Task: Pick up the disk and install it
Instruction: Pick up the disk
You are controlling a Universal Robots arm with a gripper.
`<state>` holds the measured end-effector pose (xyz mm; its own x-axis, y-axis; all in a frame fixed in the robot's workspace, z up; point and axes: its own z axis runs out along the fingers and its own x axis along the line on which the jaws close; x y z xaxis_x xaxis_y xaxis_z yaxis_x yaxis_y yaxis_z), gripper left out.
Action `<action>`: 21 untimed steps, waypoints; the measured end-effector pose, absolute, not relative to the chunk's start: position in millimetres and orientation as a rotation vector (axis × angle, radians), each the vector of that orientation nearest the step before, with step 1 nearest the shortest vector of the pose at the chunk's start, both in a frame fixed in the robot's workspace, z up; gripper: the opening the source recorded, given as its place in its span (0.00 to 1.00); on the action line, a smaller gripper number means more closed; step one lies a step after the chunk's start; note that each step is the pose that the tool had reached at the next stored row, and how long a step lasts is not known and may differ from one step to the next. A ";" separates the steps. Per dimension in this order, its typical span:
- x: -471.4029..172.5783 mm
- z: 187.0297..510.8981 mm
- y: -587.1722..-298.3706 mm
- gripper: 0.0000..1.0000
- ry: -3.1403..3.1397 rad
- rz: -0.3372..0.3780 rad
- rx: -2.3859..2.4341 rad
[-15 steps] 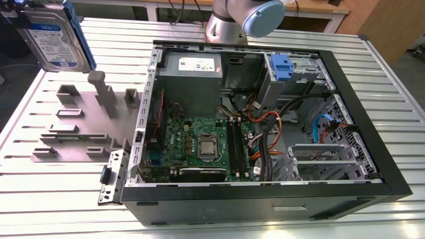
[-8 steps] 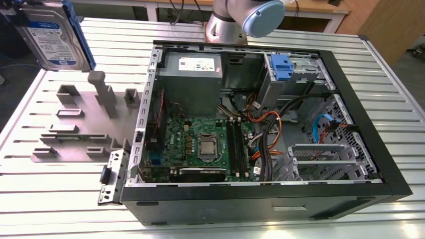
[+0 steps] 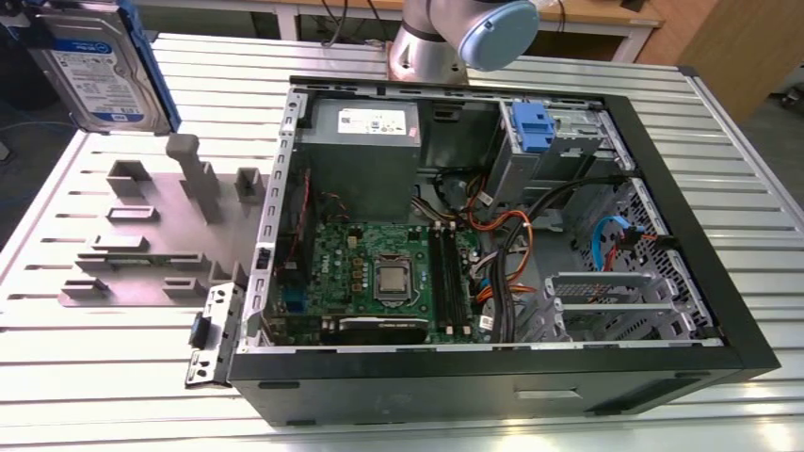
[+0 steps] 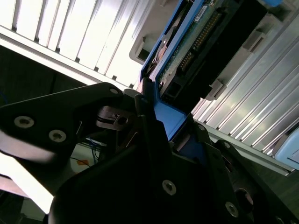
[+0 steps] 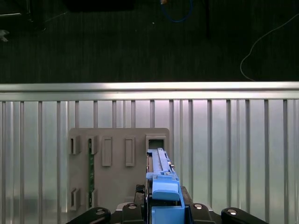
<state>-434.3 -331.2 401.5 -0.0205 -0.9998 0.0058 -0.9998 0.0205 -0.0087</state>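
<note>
**Disk** [image 3: 96,64]: one. Flat silver-metal rectangle with a white-and-blue label on its broad face and a blue plastic frame along its edges. The second wrist view shows its green circuit-board side [image 4: 194,37].
- Orientation: in the exterior view it stands nearly upright, long axis close to vertical, label face towards the camera. In the first wrist view it is edge-on [image 5: 159,164], its long axis running from the end effector down towards the desk.
- Location: in the air over the desk's far corner on the exterior view's left, above the holder plate, clear of the desk.

**End effector** [image 4: 156,109]: one, black, fingers closed on the disk's blue frame.

**Holder plate** [image 3: 138,273]: one, grey, with several slots, near the desk's edge on the exterior view's left.

**Computer case** [image 3: 503,381]: one, black, open, lying on the desk [image 3: 113,377].
- Contents: one grey power-supply box [image 3: 364,151] and one blue latch [image 3: 530,127].
</note>
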 end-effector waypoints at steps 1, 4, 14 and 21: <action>-434.3 401.6 -331.1 0.36 2.242 -0.015 -2.197; -434.3 401.6 -331.2 0.36 2.241 -0.012 -2.195; -433.1 401.5 -331.2 0.36 2.241 -0.008 -2.195; -433.0 403.7 -331.2 0.36 2.241 -0.009 -2.196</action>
